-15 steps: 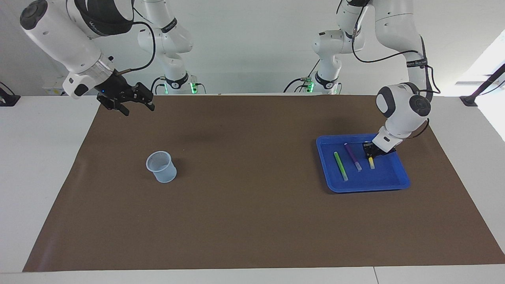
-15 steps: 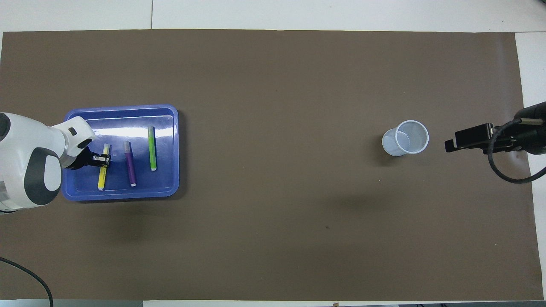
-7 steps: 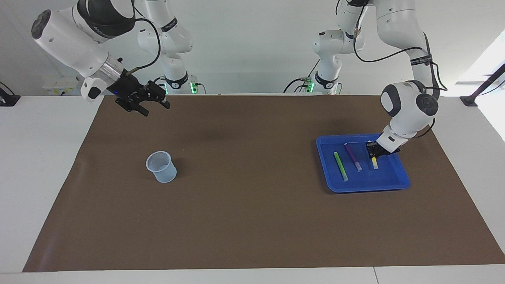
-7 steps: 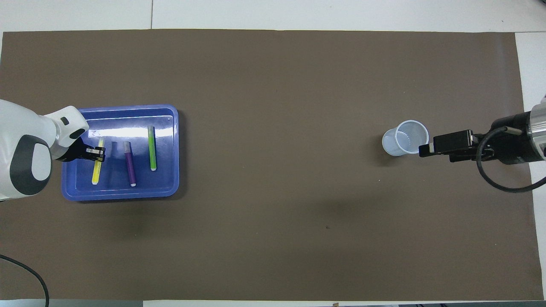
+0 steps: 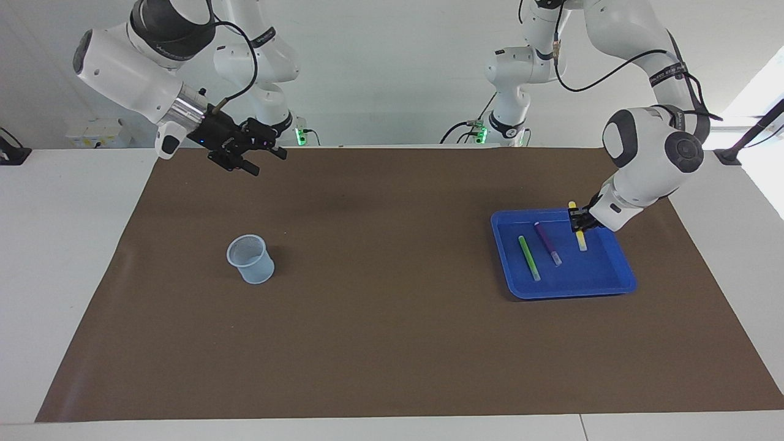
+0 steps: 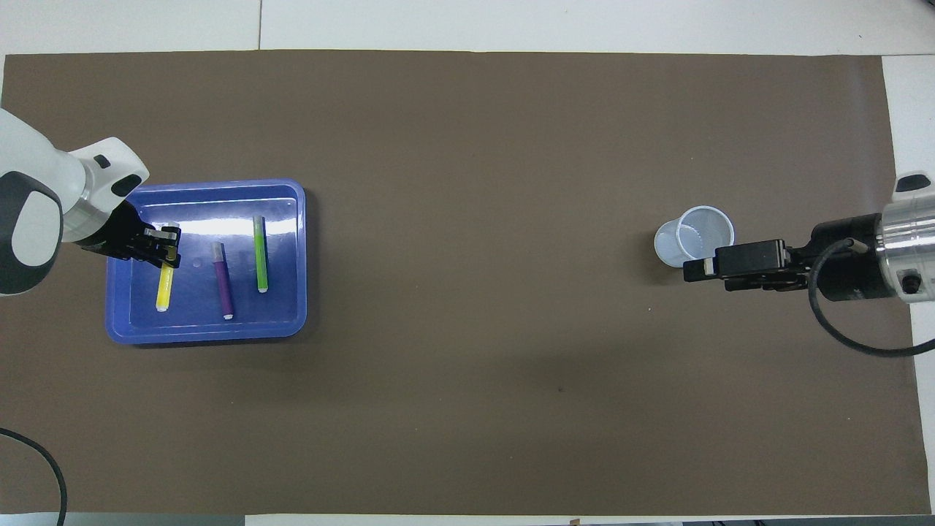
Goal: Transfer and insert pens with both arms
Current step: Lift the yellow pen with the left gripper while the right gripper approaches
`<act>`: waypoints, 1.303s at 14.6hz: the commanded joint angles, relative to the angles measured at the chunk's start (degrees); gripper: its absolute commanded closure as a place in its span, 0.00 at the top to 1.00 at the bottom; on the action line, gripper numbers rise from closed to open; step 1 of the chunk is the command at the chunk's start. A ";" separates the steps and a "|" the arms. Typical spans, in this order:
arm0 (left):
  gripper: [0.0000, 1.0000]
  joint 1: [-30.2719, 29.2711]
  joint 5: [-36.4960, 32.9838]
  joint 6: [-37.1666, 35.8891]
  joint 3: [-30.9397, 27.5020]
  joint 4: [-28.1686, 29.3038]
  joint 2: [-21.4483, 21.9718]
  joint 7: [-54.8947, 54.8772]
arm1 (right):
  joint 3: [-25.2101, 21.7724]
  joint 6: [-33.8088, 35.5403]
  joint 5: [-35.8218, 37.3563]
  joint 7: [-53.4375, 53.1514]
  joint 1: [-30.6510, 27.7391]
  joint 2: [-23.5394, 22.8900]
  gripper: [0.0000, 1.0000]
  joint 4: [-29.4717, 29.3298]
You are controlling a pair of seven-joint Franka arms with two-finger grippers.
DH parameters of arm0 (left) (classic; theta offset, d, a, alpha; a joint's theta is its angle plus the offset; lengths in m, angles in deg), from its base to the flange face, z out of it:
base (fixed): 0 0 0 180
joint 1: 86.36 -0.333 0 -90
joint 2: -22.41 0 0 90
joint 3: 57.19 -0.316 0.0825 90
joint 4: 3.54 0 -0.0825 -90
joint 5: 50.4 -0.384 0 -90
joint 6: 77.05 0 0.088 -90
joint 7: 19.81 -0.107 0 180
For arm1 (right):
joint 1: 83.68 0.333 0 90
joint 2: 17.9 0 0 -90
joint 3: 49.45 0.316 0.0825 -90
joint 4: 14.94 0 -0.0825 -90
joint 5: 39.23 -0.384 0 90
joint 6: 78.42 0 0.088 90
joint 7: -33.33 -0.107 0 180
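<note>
What we cannot see or settle

In the overhead view the left arm [image 6: 29, 219] is cut off by the picture's edge, and its gripper [image 6: 162, 247] covers the upper part of the yellow pen [image 6: 165, 288], so we cannot see the contact itself. In the facing view, the right arm [image 5: 131, 55] runs out at the top. From overhead the right gripper [image 6: 705, 267] overlaps the cup [image 6: 696, 237]; we cannot judge its height there.

L gripper [image 5: 578, 222] clamped, raised; R gripper [image 5: 254, 160] agape, aloft.
</note>
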 commanded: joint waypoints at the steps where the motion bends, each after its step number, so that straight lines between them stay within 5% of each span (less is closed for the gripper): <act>1: 0.00 0.22 2.98 -9.09 5.32 -6.27 -0.10 16.37 | 0.11 -2.13 -4.94 0.87 1.93 3.31 1.00 5.33; 7: 0.00 0.31 16.87 -7.54 16.93 -6.47 5.53 59.81 | 0.29 -5.29 -16.30 -4.85 4.02 6.48 1.00 10.80; 15: 0.00 9.61 27.78 11.87 18.62 -1.99 8.08 92.60 | 0.90 -15.31 -17.18 -11.97 12.82 5.78 1.00 10.54; 19: 0.00 12.34 33.22 19.71 18.70 1.88 9.48 100.20 | 0.99 -20.23 -17.18 -13.63 16.69 5.69 1.00 10.54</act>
